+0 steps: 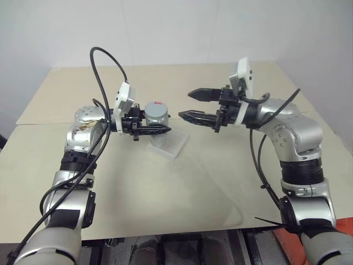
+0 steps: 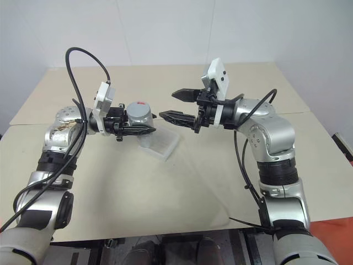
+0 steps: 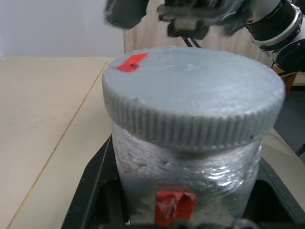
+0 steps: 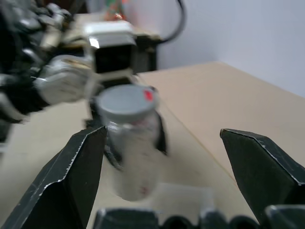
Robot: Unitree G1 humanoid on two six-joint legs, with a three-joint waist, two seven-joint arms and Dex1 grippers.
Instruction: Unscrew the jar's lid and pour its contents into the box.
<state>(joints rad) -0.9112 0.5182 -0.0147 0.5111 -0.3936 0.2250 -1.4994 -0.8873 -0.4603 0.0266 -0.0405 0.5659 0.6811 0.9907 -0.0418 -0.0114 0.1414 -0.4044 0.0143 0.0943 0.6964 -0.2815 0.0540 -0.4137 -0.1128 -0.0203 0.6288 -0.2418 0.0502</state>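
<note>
My left gripper is shut on the jar, a small silver-grey cylinder held upright above the table. The wrist view shows the gripper clamped on the jar's body. The ribbed grey lid sits on top and carries a red mark. The contents are hidden inside. The clear box lies on the table just below and to the right of the jar. My right gripper stands open, level with the lid and a short way to its right, touching nothing. From that wrist the jar shows ahead between the spread fingers.
Beige table with a seam running across behind the arms and a wall beyond. Black cables loop over both arms. A red object lies off the table's near right corner.
</note>
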